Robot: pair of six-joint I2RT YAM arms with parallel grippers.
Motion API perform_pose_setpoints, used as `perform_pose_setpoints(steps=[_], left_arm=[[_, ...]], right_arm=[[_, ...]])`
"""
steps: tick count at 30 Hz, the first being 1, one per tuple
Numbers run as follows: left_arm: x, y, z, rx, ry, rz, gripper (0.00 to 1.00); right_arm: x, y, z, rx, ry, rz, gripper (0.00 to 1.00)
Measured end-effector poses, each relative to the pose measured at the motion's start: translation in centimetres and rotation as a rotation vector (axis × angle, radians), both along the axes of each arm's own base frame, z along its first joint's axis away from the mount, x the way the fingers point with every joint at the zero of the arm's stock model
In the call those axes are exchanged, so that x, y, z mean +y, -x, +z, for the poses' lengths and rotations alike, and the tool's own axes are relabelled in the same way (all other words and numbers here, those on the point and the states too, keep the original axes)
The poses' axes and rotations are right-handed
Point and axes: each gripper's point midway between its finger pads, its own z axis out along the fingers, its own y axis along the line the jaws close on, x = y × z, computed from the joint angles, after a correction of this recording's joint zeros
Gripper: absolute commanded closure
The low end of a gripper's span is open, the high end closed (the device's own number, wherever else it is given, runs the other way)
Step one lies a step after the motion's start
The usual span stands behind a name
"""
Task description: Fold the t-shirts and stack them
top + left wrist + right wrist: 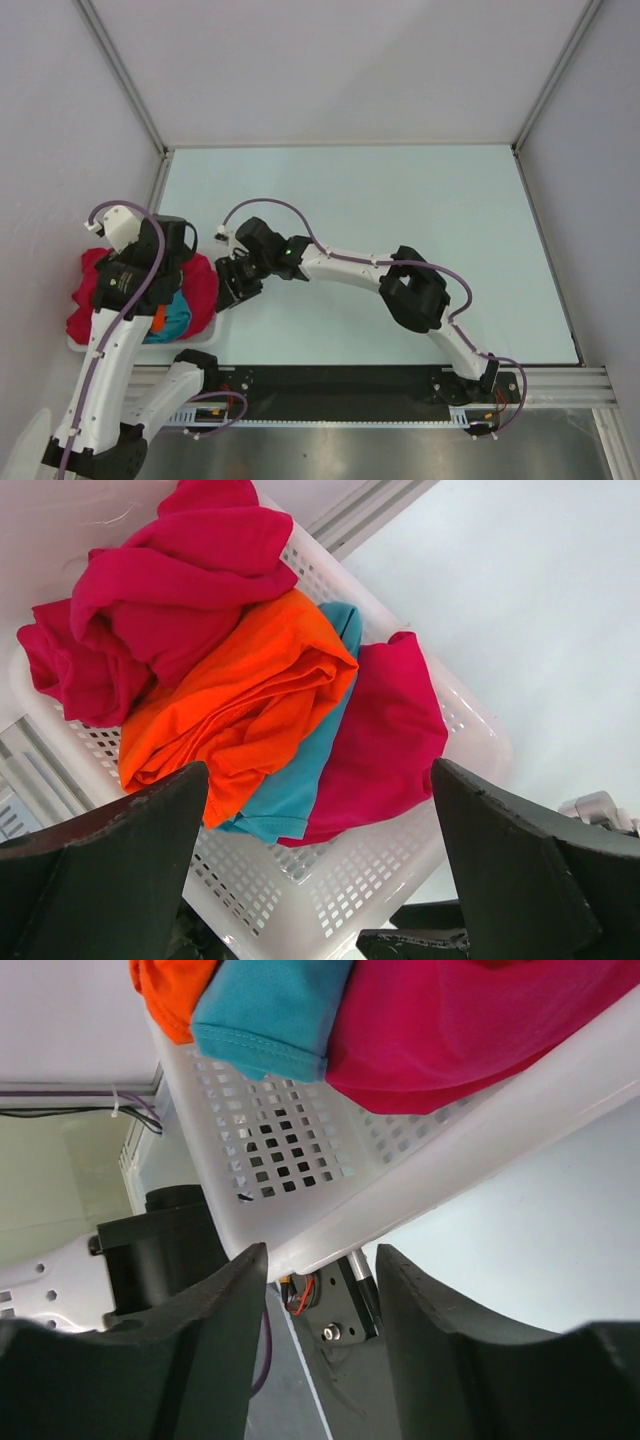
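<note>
The t-shirts lie crumpled together in a white slatted basket [330, 890] at the table's left edge. A crimson shirt [190, 580] sits on top at the left, with an orange shirt [240, 700] beside it. A teal shirt [295, 780] is under the orange one, and more crimson cloth [385, 740] hangs toward the rim. My left gripper [320, 875] hovers above the pile, open wide and holding nothing. My right gripper [320, 1260] is open at the basket's near right corner [300, 1160], with the rim just at its fingertips [250, 1270].
The basket [205, 338] stands half off the pale table's [400, 230] left front corner. White walls close in the back and sides. A black rail [350, 380] with the arm bases runs along the near edge. The right arm [415, 290] stretches leftward low over the table.
</note>
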Motion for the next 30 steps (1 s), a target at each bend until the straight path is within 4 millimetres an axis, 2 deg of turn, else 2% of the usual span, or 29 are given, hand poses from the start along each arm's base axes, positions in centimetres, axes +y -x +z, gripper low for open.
perform_pose_setpoints(steps=[4,9,11,12,13,17,24,27,30], left_arm=[[-0.2,0.0,0.1,0.004,0.005,-0.019,0.02],[-0.5,-0.1,0.8,-0.013,0.014,-0.046,0.02],[-0.5,-0.1,1.0,-0.021,0.017,-0.051,0.02],[-0.5,-0.2,1.1,-0.024,0.017,-0.052,0.02],[-0.6,-0.2,1.1,-0.025,0.017,-0.054,0.02],[-0.6,-0.2,1.1,-0.028,0.019,-0.057,0.02],[-0.8,-0.3,1.0,-0.023,0.027,-0.071,0.02],[-0.9,-0.3,1.0,-0.022,0.029,-0.075,0.02],[-1.0,-0.4,1.0,-0.023,0.029,-0.081,0.02]], right_arm=[[0.1,-0.1,-1.0,0.004,0.017,-0.001,0.47],[1.3,-0.3,-2.3,0.018,0.017,0.011,0.47],[1.8,-0.5,-2.7,0.019,0.015,0.014,0.61],[2.0,-0.4,-2.7,0.026,0.013,0.018,0.74],[2.1,-0.3,-2.6,0.045,0.013,0.016,1.00],[1.7,-0.2,-1.7,0.161,0.036,-0.023,1.00],[-0.1,-1.7,-1.5,0.099,0.038,-0.084,1.00],[-2.5,-4.4,-1.6,0.086,0.052,-0.136,1.00],[-6.2,-9.0,-1.8,0.097,0.066,-0.240,1.00]])
